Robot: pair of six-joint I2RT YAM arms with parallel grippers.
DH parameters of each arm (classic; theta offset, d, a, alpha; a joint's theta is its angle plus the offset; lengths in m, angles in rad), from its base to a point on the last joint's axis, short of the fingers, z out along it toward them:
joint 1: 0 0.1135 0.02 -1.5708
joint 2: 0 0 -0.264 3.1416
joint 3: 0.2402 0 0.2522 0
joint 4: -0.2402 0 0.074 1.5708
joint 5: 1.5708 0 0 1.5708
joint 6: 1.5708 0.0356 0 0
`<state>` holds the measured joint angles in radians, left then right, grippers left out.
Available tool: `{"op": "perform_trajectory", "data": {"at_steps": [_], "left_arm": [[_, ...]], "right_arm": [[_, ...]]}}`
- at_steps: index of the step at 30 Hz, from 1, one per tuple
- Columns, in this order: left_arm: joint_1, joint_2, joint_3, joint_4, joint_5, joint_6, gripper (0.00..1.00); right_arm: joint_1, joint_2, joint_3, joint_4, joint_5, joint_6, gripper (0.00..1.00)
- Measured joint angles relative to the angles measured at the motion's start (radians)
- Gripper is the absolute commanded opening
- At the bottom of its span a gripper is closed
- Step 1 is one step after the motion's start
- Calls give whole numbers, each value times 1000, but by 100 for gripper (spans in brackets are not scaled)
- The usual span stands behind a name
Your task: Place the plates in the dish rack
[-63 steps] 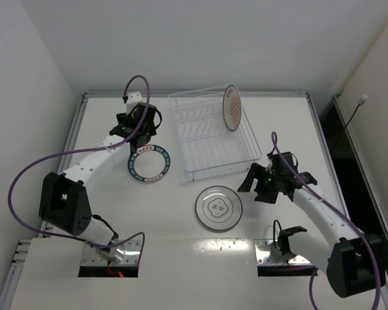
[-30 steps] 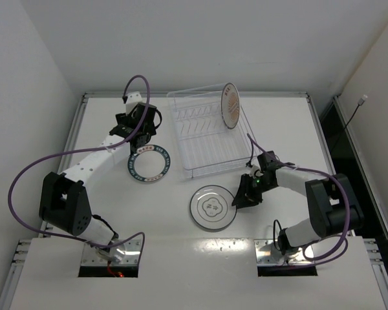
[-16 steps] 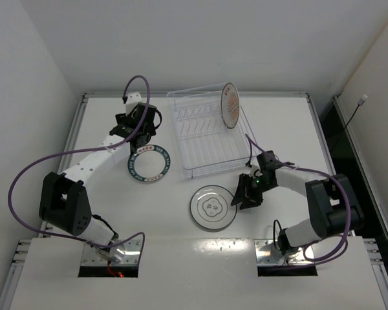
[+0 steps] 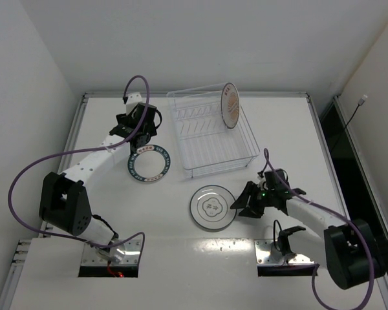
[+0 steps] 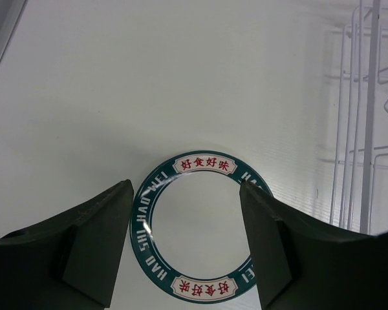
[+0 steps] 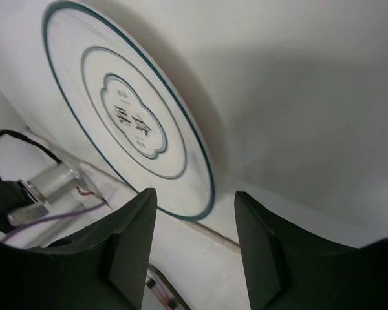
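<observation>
Near the front right of the tabletop [image 4: 284,129], the right tool [image 4: 240,205] sits low w/ its two fingers spread apart, nothing clamped. It's at the right edge of the greyish glass plate [image 4: 212,208], which lies flat on the tabletop, just near of the dish rack [image 4: 200,169]. From the right wrist cam the plate's rim comes down into the gap btwn the fingers [image 6: 132,239]. Can't tell if either finger actually touches it. The plate's ctr motif and thin dark rings show clearly there.

Over on the left, the left tool [image 4: 141,139] is also spread wide, holding nothing. It hangs over the far edge of the teal-rimmed plate [image 4: 148,163]. In the left wrist cam that plate [image 5: 195,232] shows btwn the two dark fingers [image 5: 94,239], flat on the tabletop, w/ white panels of red characters on the teal band. No contact visible btwn fingers and plate. Rack wires [image 5: 365,129] show at the right of that view, just beside the plate.

The dish rack sits far-centre on the tabletop, slightly skewed. The orange sunburst plate [image 4: 230,106] stands on edge in it, at the far right end, leaning a bit. The rest of the rack's slots hold no plates. A purple cable [image 4: 32,174] loops out along the left arm.
</observation>
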<state>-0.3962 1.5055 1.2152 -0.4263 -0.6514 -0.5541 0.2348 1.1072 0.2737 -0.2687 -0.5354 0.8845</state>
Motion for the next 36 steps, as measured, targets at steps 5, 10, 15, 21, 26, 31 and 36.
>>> {"op": "perform_trajectory", "data": {"at_steps": [5, 10, 15, 21, 26, 31, 36], "left_arm": [[0, 0, 0, 0, 0, -1, 64], [0, 1, 0, 0, 0, -1, 64], [0, 3, 2, -2, 0, -1, 64], [0, 3, 7, -3, 0, -1, 64], [0, 3, 7, -3, 0, -1, 64], [0, 3, 7, -3, 0, -1, 64], [0, 3, 7, -3, -2, -1, 64]], "right_arm": [[58, -45, -69, 112, 39, 166, 44], [107, -10, -82, 142, 90, 244, 40], [147, 84, -56, 175, 103, 273, 10], [162, 120, -35, 228, 83, 277, 0], [175, 9, -2, 106, 118, 249, 0], [252, -218, 134, -183, 235, 200, 0], [312, -375, 356, -469, 372, 160, 0]]}}
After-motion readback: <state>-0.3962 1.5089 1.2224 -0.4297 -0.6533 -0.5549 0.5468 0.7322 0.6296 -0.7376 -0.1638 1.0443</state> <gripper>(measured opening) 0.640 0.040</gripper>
